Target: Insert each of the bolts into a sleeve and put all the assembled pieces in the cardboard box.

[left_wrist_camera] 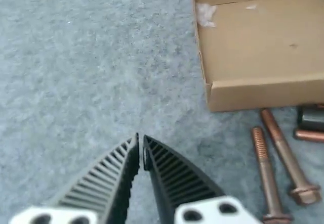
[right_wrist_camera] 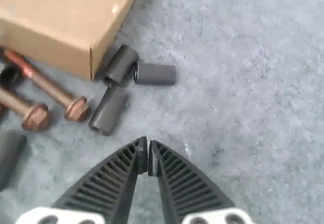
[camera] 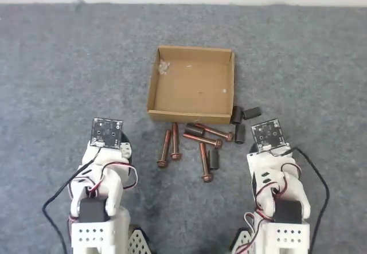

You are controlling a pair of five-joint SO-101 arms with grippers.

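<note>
Right tool [right_wrist_camera: 148, 155], pressed together and empty, is the nearer one to the sleeve [right_wrist_camera: 108, 110] just ahead, long axis angled toward the cardboard box [right_wrist_camera: 50, 42] corner.

Bright, even, diffuse light; soft, faint shadows hug the cardboard box [camera: 189, 116] and bolts [camera: 203, 159] on the carpet [camera: 57, 65].

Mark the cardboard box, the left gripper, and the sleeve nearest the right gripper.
cardboard box [camera: 189, 116]: high view, near wall.
left gripper [left_wrist_camera: 140, 139]: left wrist view, between its fingertips.
sleeve [right_wrist_camera: 108, 108]: right wrist view, middle of its side.
</note>
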